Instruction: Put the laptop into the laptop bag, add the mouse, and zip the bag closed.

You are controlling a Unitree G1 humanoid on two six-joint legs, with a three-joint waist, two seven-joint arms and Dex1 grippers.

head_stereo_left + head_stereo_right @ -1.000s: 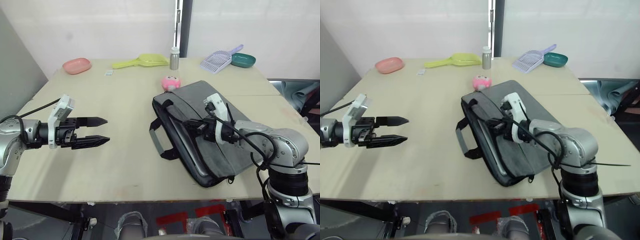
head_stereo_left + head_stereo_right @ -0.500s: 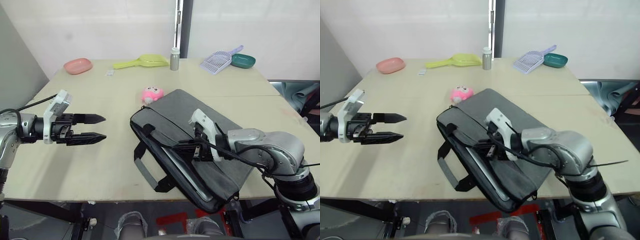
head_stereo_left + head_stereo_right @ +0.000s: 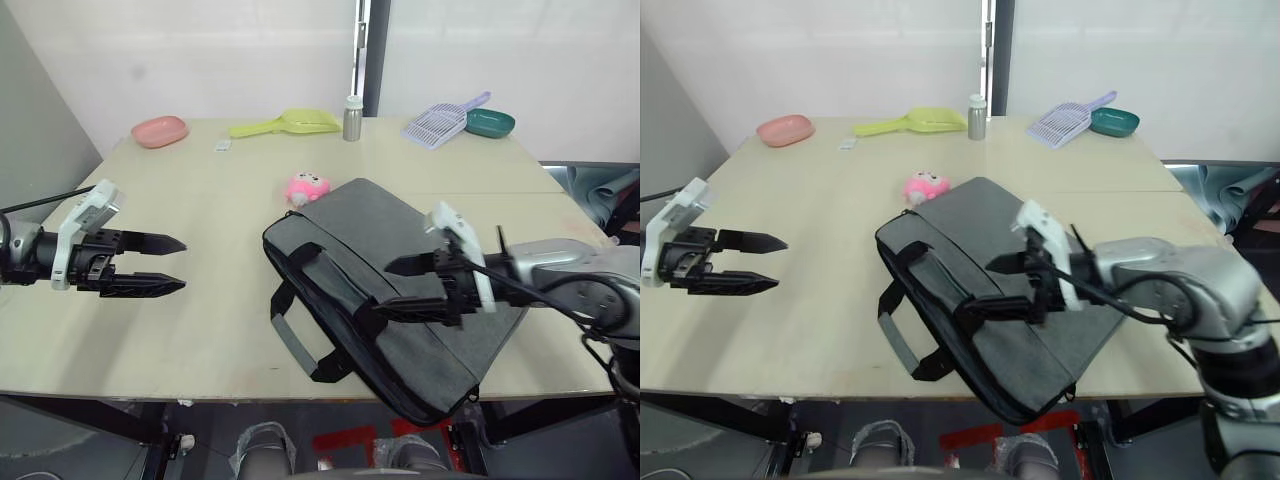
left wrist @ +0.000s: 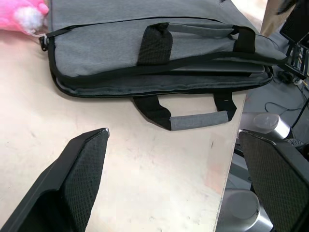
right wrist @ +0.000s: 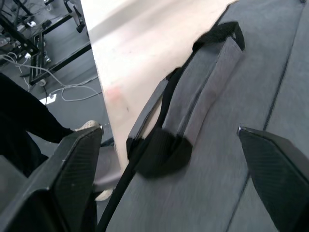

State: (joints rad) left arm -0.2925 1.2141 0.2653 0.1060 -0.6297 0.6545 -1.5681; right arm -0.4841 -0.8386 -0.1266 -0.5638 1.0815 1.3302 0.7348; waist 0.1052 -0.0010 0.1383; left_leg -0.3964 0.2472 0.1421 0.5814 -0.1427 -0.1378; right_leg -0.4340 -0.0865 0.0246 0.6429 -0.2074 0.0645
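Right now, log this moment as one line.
bag unzipped on table | laptop inside | left gripper open, away from bag | right gripper open over bag

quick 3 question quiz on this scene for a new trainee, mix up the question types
1. True or false: the laptop bag hangs partly over the table's near edge.
2. Which object sits right by the bag's far corner? A) pink plush toy B) green bowl C) metal bottle
3. Fill in: the right gripper hovers over the bag with its jaws ____.

Key: 1 true; 2 A; 3 open. The left gripper is open too, off to the side over bare table.
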